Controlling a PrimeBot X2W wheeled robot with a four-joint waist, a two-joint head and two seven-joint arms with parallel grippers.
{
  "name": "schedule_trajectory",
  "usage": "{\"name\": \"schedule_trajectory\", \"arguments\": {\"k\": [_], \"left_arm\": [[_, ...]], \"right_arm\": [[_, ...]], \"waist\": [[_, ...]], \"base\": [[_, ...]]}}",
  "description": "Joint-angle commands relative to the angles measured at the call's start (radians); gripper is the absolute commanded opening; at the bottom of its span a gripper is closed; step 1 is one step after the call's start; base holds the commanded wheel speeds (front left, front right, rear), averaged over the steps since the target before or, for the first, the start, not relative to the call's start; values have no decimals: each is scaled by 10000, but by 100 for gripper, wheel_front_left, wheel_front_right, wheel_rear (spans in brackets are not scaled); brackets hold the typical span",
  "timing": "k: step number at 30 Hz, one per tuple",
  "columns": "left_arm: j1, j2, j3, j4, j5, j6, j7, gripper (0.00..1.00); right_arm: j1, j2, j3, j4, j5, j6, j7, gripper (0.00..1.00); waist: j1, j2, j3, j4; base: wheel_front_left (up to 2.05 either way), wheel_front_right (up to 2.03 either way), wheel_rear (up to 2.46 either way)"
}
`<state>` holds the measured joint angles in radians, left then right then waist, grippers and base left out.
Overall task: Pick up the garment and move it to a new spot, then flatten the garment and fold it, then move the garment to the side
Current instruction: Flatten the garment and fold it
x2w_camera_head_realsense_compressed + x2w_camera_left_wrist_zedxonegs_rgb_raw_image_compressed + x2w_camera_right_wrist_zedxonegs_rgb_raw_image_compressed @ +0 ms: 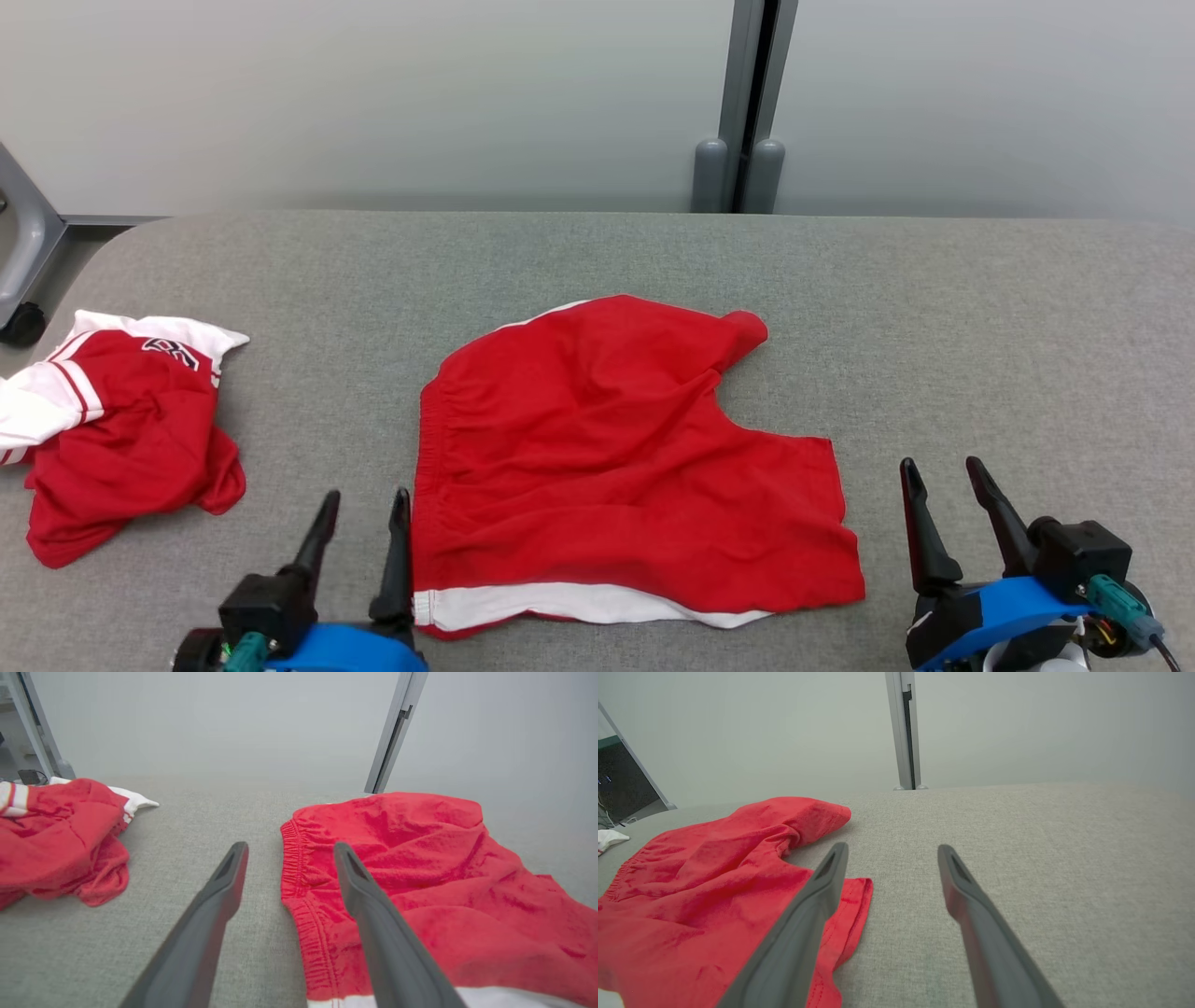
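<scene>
The garment [616,457] is a pair of red shorts with a white stripe, spread in the middle of the grey table [980,317], still creased, its elastic waistband [292,858] on the left. My left gripper [364,509] stands open at the waistband's near corner, with nothing between its fingers [224,891]. The right gripper [943,476] is open too, just right of the shorts' leg hem [852,905], and holds nothing. In the right wrist view the shorts [705,886] lie left of the fingers [966,900].
A second red and white garment [121,429] lies crumpled at the table's left edge, also in the left wrist view [56,835]. A grey post [742,112] stands behind the table against a pale wall. A wheeled frame [23,252] sits at the far left.
</scene>
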<state>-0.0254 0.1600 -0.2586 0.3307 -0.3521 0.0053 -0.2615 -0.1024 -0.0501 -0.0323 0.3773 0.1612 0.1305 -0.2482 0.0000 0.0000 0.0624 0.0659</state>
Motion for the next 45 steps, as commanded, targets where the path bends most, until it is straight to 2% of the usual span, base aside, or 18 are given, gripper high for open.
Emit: {"name": "schedule_trajectory", "arguments": {"k": [1,5,10,17,22,28,34,37,45], "left_arm": [[-50,27,118,-163,94,75,-44,100],[-195,-9,630,-978,475,100,-47,100],[-522,6,1141,-1344,815,154,-49,100],[-871,63,1434,-1062,1052,275,-50,100],[-906,60,1507,-910,1127,207,-51,100],[-926,-26,1534,-901,1238,200,-51,100],[-1018,-185,1457,-961,1337,200,-51,100],[-1071,-260,1422,-934,1338,140,-51,100],[-1231,-438,1388,-797,1402,20,-52,100]], "right_arm": [[-74,-5,-12,33,1,5,-40,100],[-86,-5,-9,61,29,5,-55,100],[-54,-5,16,97,55,5,-68,100],[-25,-5,-27,110,31,5,-65,100],[-145,-5,-11,158,-148,5,80,100],[-906,-46,438,-19,-484,5,551,100],[-1862,-312,1097,252,-654,5,1575,100],[-2160,-441,1283,586,-580,4,2132,100],[-2301,-658,1493,1780,-385,5,2789,100]], "waist": [[0,0,-7,-4],[0,0,-51,-44],[0,0,-111,-143],[0,0,-114,-301],[0,0,-78,-332],[0,0,65,-250],[0,0,277,-54],[0,0,387,67],[0,0,593,404]], "base": [[0,0,0],[0,0,0],[0,0,0],[0,0,0],[0,0,0],[0,0,0],[0,0,0],[0,0,0],[0,0,0]]}}
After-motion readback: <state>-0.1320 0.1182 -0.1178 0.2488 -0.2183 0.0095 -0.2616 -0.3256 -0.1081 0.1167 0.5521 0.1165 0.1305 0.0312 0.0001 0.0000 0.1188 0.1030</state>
